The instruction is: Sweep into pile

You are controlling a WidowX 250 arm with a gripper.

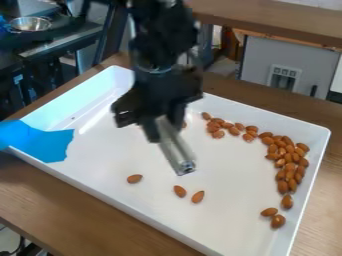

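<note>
Holding a silvery rod-like tool here, folks, my gripper's fingers closed around it, tilted over the middle of the white tray. Most of the almonds curve along the far and right sides, while three sit loose toward the near side. Some blue stuff covers the left corner, and it's all on a wooden table.

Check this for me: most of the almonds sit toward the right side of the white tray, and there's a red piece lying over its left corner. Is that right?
Not quite: the piece over the tray's left corner is blue, not red, as the camera view shows. Most almonds do sit toward the right side.
</note>
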